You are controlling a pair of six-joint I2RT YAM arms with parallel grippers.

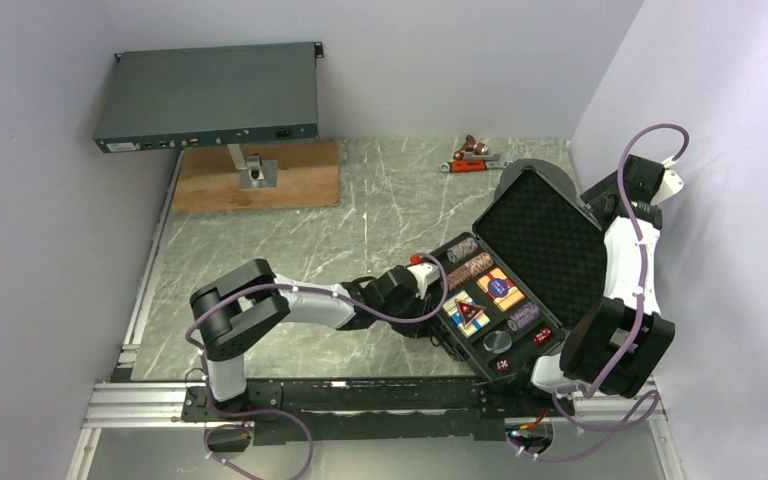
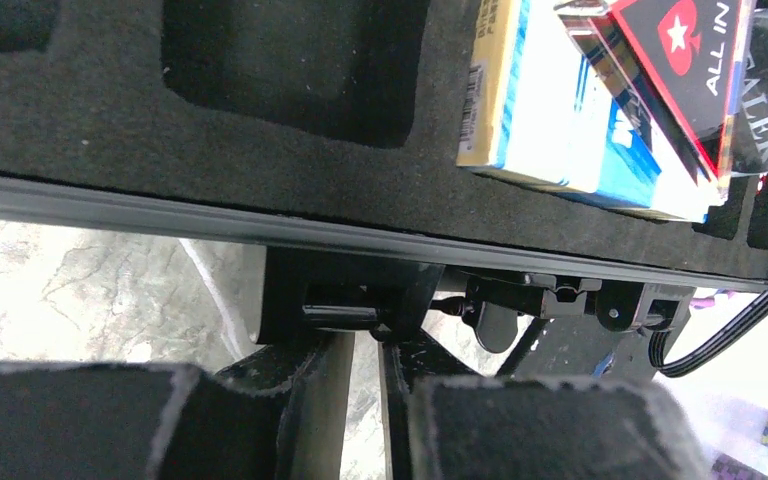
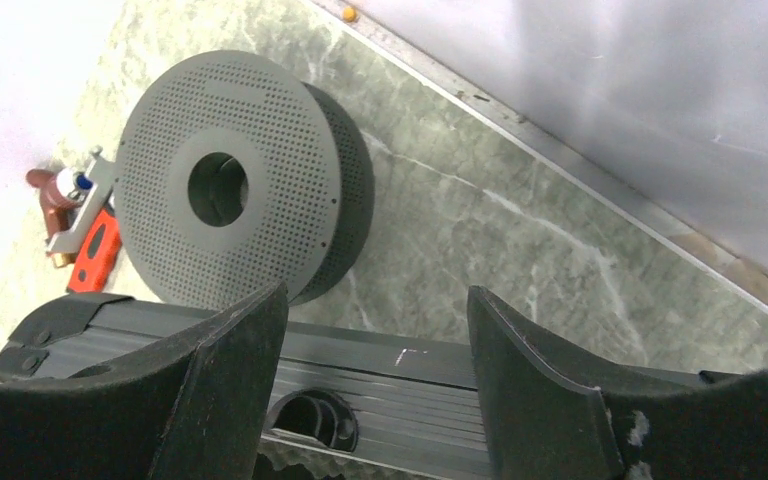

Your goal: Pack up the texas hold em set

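The black case (image 1: 550, 245) lies open at the right, its foam-lined lid tilted back. Its foam base holds rows of striped chips (image 1: 465, 270), a card deck (image 1: 501, 288) and the triangular black-red marker (image 1: 470, 315). In the left wrist view the deck (image 2: 560, 110) and the marker (image 2: 695, 60) sit just above the case's front rim (image 2: 260, 225). My left gripper (image 2: 365, 338) has its jaws almost together, pinched at a black fitting on that front edge. My right gripper (image 3: 378, 330) hangs open over the lid's top edge (image 3: 410, 365), with nothing between its fingers.
A grey perforated spool (image 3: 230, 180) lies flat behind the lid. Beside the spool lies a red-orange tool (image 3: 90, 240). A grey-blue rack unit (image 1: 208, 95) stands on a wooden board (image 1: 260, 178) at the back left. Walls close in on the right.
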